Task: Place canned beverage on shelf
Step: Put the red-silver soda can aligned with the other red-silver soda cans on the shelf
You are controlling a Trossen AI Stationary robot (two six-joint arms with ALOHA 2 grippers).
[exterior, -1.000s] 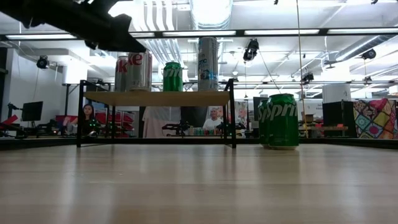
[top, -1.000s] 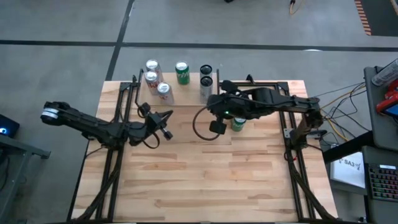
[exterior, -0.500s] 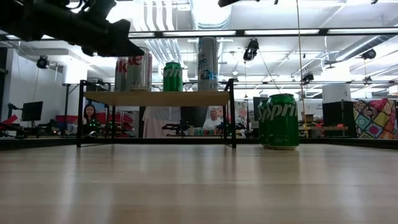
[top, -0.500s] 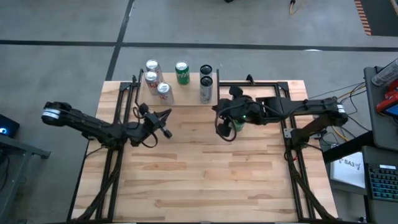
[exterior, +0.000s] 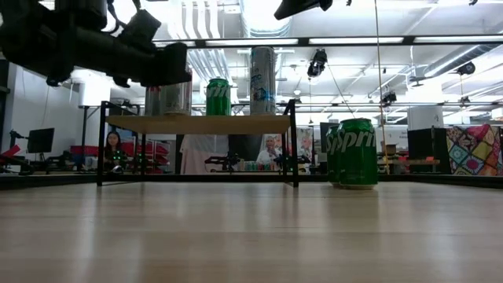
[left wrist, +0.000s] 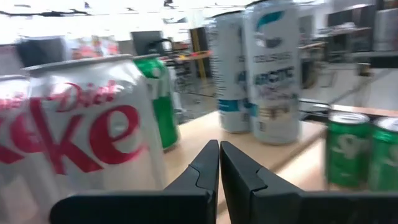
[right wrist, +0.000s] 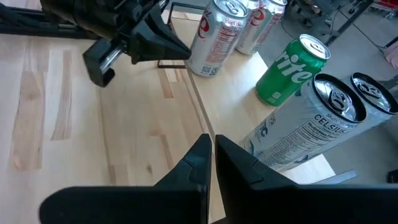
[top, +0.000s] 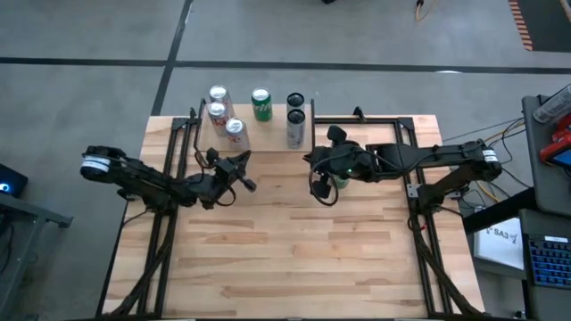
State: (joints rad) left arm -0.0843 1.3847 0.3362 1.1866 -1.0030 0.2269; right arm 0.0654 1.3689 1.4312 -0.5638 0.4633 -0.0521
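shelf (top: 259,134) stood at the far edge of the desk (top: 294,259), already carrying three diet coke cans (top: 234,131), a green sprite can (top: 260,103) and two tall celsius cans (top: 295,127). two more green sprite cans (exterior: 357,152) sat upright on the desk just off the shelf's right end, long axis vertical; in the high view they were mostly hidden under the right arm, only a bit of green showing. likely the cans left to place.

right hand (top: 318,185) hung above the desk right beside those cans, fingers pressed together, nothing pinched. its wrist view looked past the closed fingers (right wrist: 199,155) at the shelf and the celsius cans, so the hand pointed toward the shelf, with the loose cans close to it but not in that view. left hand (top: 241,169) was in front of the shelf's left part near the diet coke cans, fingers (left wrist: 208,165) also pressed together, empty.

key relation: loose cans were near the right hand and well apart from the left hand, with the shelf's right leg between. right arm was clearly nearer. judgement: the right hand would need to spread, turn onto one can from the side, then lift it to the shelf top, where free space looked tight beside the celsius cans.
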